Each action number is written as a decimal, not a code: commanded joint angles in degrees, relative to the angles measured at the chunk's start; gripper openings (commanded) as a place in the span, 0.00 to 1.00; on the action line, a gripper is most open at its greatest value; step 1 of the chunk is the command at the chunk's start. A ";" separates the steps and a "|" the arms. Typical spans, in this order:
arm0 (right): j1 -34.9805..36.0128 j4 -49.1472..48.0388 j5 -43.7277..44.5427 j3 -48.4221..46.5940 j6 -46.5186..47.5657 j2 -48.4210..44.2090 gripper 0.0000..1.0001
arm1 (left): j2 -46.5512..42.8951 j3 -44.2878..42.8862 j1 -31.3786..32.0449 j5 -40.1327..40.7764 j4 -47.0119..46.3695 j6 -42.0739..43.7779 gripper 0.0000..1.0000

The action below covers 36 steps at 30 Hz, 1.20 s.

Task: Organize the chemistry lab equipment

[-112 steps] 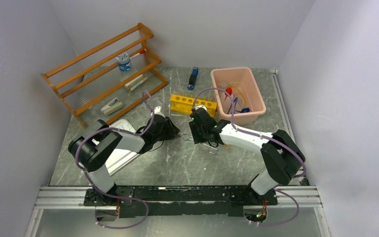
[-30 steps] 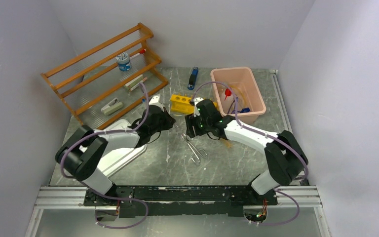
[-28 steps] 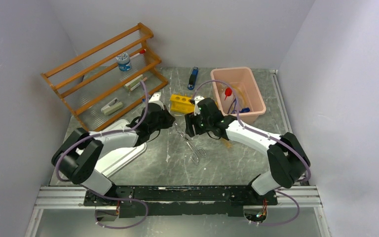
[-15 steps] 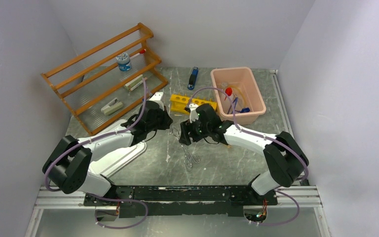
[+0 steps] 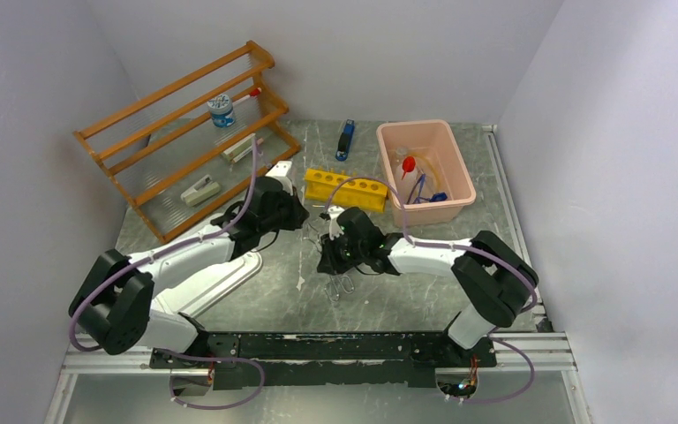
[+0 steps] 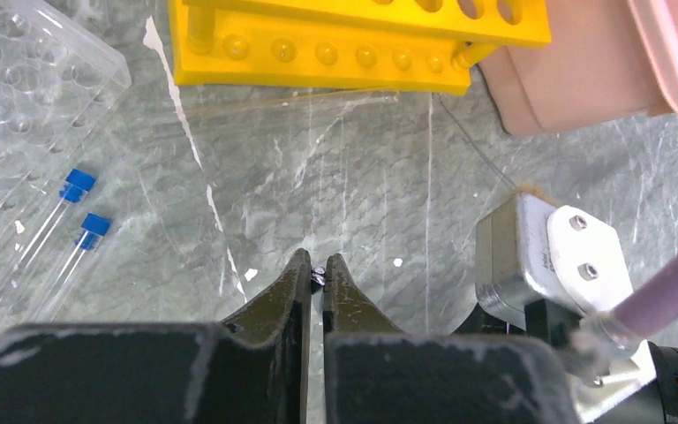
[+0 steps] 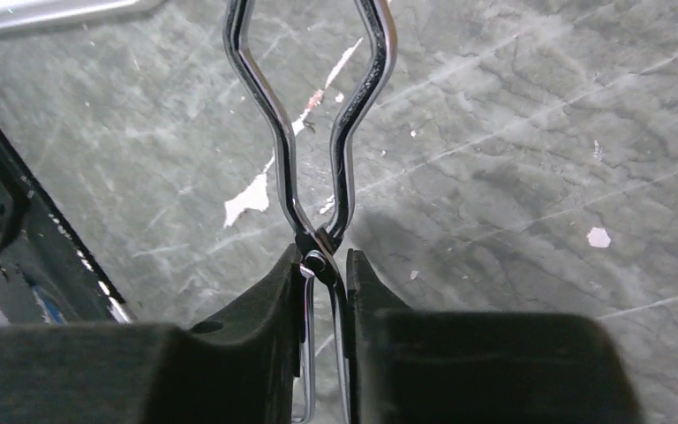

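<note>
- My right jaws are clamped on the one pair of metal tongs [image 7: 316,246], at its pivot, over the middle of the table [image 7: 538,132].
- My left jaws are closed, with a tiny metal bit I cannot identify between their tips.
- Two blue-capped tubes [image 6: 78,184] lie just beside one clear well tray [image 6: 18,88].
- One yellow tube rack [image 6: 318,49] stands next to one pink bin [image 6: 583,71].

You get even, soft overhead light; the bench [image 5: 388,291] shows faint shadows, and your wrist views blur the near fingers [image 7: 265,353].
</note>
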<state>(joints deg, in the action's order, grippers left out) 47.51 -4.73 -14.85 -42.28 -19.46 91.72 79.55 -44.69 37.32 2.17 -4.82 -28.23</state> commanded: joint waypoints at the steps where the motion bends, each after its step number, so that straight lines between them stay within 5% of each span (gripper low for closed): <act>1: 0.04 -1.88 5.16 -0.97 -1.49 -4.27 0.05 | -3.22 -2.38 0.13 1.13 1.94 0.90 0.05; 4: 0.02 0.44 6.89 -2.02 -0.35 -7.21 0.00 | -4.72 -4.13 0.04 3.24 4.09 1.30 0.11; 10: -0.19 9.81 14.19 -8.64 2.12 -12.07 0.00 | -6.58 -12.07 -1.57 4.91 12.39 2.19 0.65; 13: -1.78 14.20 17.25 -13.76 4.49 -12.82 0.00 | -8.29 -16.54 -3.36 5.18 16.16 2.57 0.76; 24: -15.37 28.46 30.41 -35.63 10.95 -8.74 0.00 | -15.56 -24.04 -5.77 1.73 22.30 7.55 0.79; 30: -20.70 29.69 44.59 -36.49 15.01 -7.22 0.00 | -16.18 -21.05 -5.77 -0.33 22.47 6.86 0.78; 36: -28.76 26.76 48.81 -32.88 18.71 -9.63 0.00 | -15.28 -19.54 -5.77 -1.64 22.22 5.89 0.77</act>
<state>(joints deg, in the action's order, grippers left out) 23.22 24.03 27.31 -77.28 -4.60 84.09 63.88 -65.21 31.75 3.14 16.88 -22.24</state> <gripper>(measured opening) 0.208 0.772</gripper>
